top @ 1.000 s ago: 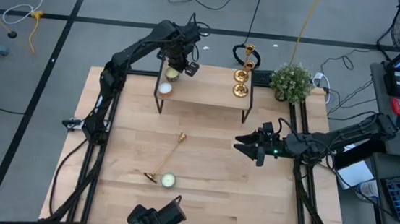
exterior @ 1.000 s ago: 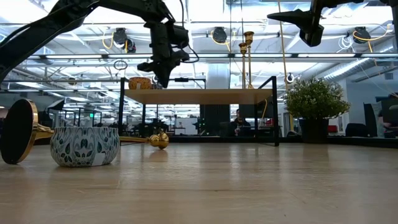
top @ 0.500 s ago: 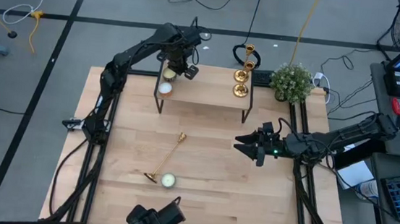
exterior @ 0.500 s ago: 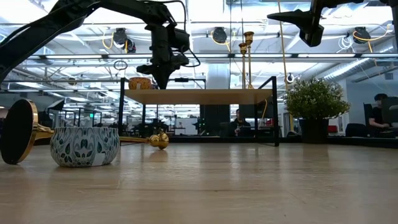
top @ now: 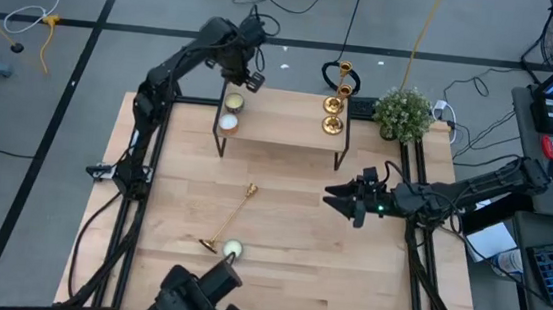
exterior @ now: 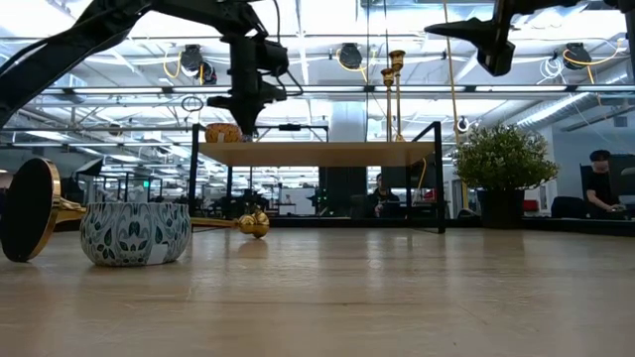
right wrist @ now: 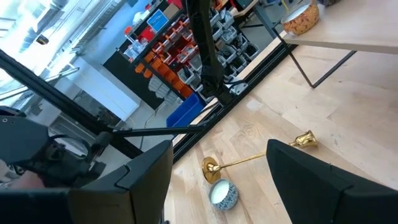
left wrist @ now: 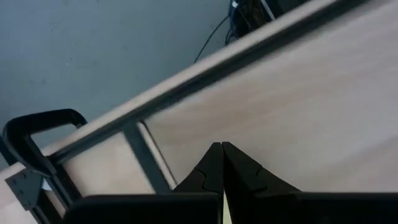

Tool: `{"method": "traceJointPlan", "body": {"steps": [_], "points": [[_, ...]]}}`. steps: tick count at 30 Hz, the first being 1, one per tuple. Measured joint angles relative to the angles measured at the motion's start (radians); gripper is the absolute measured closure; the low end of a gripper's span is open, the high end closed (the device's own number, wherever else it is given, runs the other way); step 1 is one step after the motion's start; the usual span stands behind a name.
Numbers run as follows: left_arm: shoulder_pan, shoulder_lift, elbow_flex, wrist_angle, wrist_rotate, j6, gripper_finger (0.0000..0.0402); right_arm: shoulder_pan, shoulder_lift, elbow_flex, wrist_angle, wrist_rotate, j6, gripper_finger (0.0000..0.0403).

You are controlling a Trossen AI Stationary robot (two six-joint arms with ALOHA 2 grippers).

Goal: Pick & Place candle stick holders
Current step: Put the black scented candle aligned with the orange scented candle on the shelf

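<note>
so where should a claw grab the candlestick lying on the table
Grip the fallen candlestick at mid stem, coming straight down from above with the fingers closing across it. It lies flat on the table, and its flared base sits right by the candle tin, so the bare stem is the clear, slender part.

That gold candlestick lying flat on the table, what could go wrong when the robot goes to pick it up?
The fallen candlestick lies with its base against a small patterned candle tin, so a grab near the base might knock the tin. Its round stem could roll away from the fingers. The shelf already holds two upright candlesticks, which a careless placement might topple.
</note>
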Motion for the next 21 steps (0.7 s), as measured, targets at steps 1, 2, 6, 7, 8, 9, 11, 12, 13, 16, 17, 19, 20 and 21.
{"method": "traceJointPlan", "body": {"steps": [1, 2, 6, 7, 8, 9, 11, 12, 13, 16, 17, 19, 20, 21], "points": [[0.007, 0.000, 0.000, 0.002, 0.004, 0.001, 0.0402, -0.004, 0.000, 0.000, 0.000, 0.000, 0.002, 0.0147], [0.011, 0.000, 0.000, 0.002, 0.004, 0.002, 0.0402, -0.006, 0.000, 0.000, 0.000, 0.000, 0.004, 0.0147], [0.022, 0.000, 0.000, 0.005, 0.031, 0.029, 0.0402, -0.007, 0.000, 0.000, 0.000, 0.008, 0.004, 0.0147], [0.022, 0.000, 0.000, 0.013, 0.059, 0.047, 0.0402, -0.006, 0.000, 0.000, 0.000, 0.018, 0.004, 0.0147], [0.020, 0.000, 0.000, 0.020, 0.084, 0.063, 0.0402, -0.006, 0.000, 0.000, 0.000, 0.022, 0.004, 0.0147], [0.016, 0.000, 0.000, 0.024, 0.106, 0.075, 0.0402, -0.007, 0.000, 0.000, 0.000, 0.023, 0.002, 0.0147], [0.006, 0.000, 0.001, 0.020, 0.134, 0.083, 0.0402, -0.013, 0.000, 0.000, 0.000, 0.025, 0.001, 0.0147], [0.002, 0.000, 0.001, 0.008, 0.137, 0.084, 0.0402, -0.018, 0.000, 0.000, 0.000, 0.025, 0.001, 0.0147], [-0.003, 0.000, 0.001, 0.000, 0.137, 0.090, 0.0402, -0.021, 0.000, 0.000, 0.000, 0.024, 0.001, 0.0147], [-0.014, 0.005, 0.001, -0.001, 0.172, 0.121, 0.0402, -0.032, 0.000, 0.000, 0.000, 0.023, 0.001, 0.0147], [-0.015, 0.006, 0.001, 0.000, 0.188, 0.127, 0.0402, -0.032, 0.000, 0.000, 0.000, 0.023, 0.001, 0.0147], [-0.021, 0.007, 0.001, 0.002, 0.200, 0.133, 0.0402, -0.033, 0.000, 0.000, 0.000, 0.023, 0.001, 0.0147], [-0.024, 0.007, 0.001, 0.002, 0.205, 0.139, 0.0402, -0.033, 0.000, 0.000, 0.000, 0.023, 0.001, 0.0147], [-0.027, 0.007, 0.001, 0.002, 0.208, 0.144, 0.0402, -0.033, 0.000, 0.000, 0.000, 0.023, 0.001, 0.0147]]}}
